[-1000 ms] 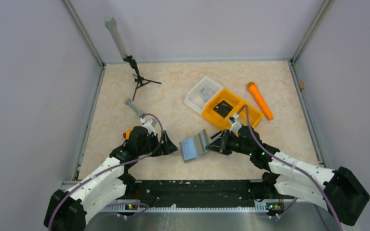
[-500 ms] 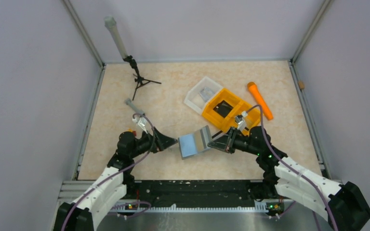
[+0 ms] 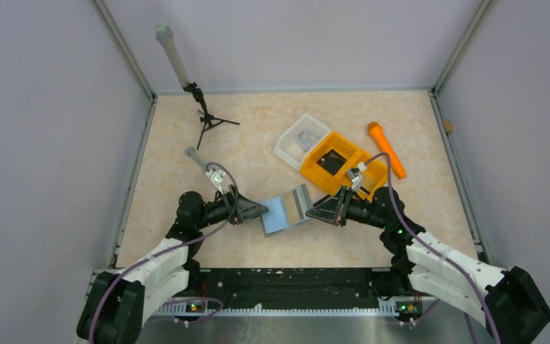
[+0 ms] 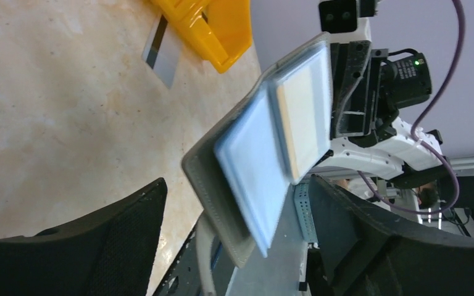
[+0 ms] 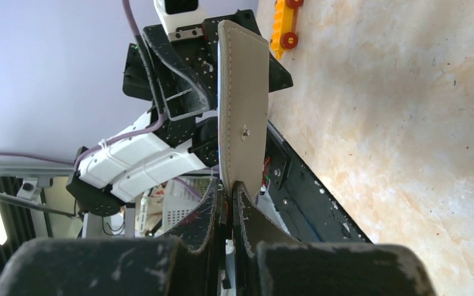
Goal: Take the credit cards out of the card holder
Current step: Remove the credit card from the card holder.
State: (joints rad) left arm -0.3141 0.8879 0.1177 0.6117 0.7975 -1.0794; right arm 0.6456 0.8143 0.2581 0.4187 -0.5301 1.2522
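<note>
Holder (image 3: 287, 209) only part emptied: two cards left inside

The right tool (image 5: 227, 186) is clamped on one edge of the holder, its fingers pressed together with the grey flap between them. It holds the holder off the desk (image 3: 186, 136), inner side up, at the lower centre of the top view. The left tool (image 4: 237, 185) faces it from the left of that view with its fingers well apart, one on either side of the open holder and neither touching it.

Two cards show in the inner panels in the left wrist view. A blue card (image 4: 252, 169) lies in the nearer panel and seems to poke a little past its lower edge. A pale card (image 4: 302, 114) lies in the farther panel, by the right tool. Both look ready to pull.

Some of the job looks done. A loose card (image 4: 162, 52), grey with a dark stripe, lies flat on the desk just beside the bin (image 3: 344, 163), and a dark card (image 3: 331, 162) sits in the bin's left compartment.

The holder is matte grey, stitched round the rim, with a small stud (image 5: 245, 129) on its outer face. It is folded open at an angle, not flat.
</note>
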